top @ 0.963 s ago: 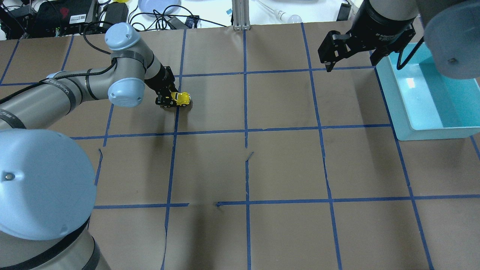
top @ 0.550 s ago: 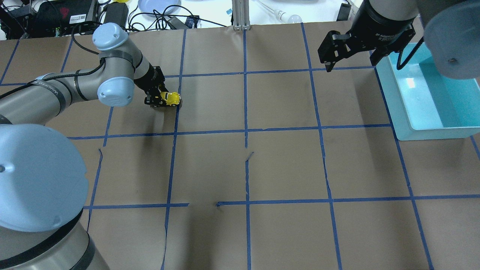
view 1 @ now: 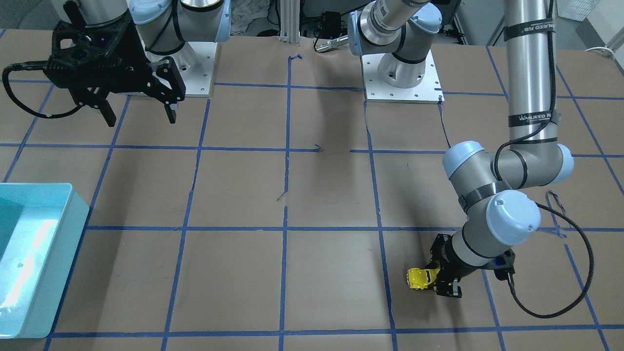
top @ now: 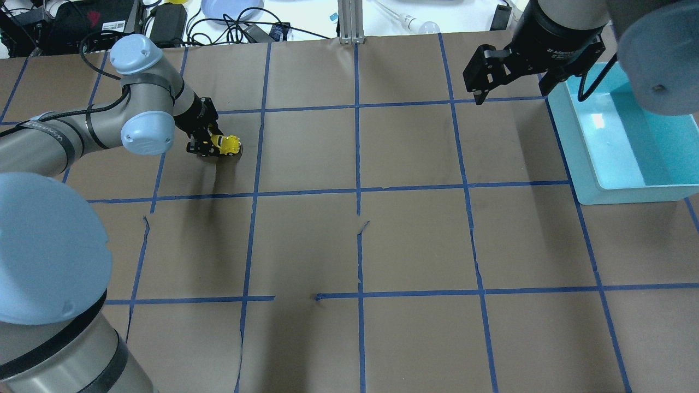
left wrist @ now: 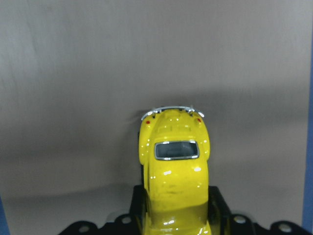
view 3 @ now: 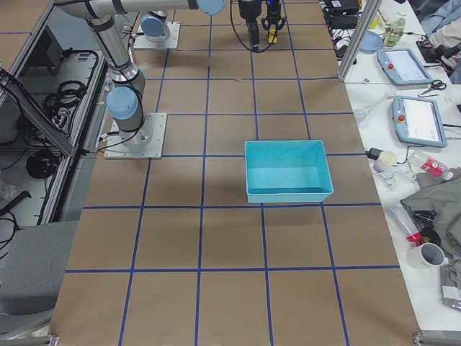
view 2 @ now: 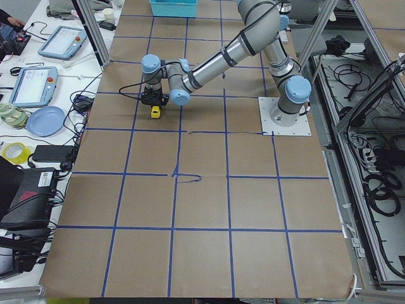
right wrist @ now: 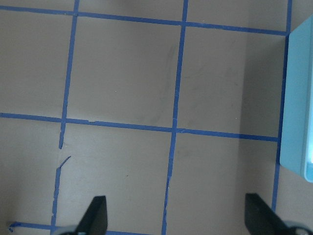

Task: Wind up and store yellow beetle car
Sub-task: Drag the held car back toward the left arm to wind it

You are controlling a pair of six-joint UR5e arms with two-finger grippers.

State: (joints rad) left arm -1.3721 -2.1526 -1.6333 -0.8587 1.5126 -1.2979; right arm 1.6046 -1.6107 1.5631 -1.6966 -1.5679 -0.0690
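Note:
The yellow beetle car is on the brown table at the far left, held low in my left gripper, which is shut on it. It also shows in the front view, the left side view and the left wrist view, where the fingers clamp its sides. My right gripper is open and empty, high above the table beside the teal bin. Its fingertips show in the right wrist view.
The teal bin stands at the table's right side, also in the right side view. Blue tape lines grid the brown paper. Cables, a blue plate and devices lie beyond the far edge.
My left gripper has dragged the yellow car leftward along the table, by roughly a third of a grid square. The right arm has not moved.

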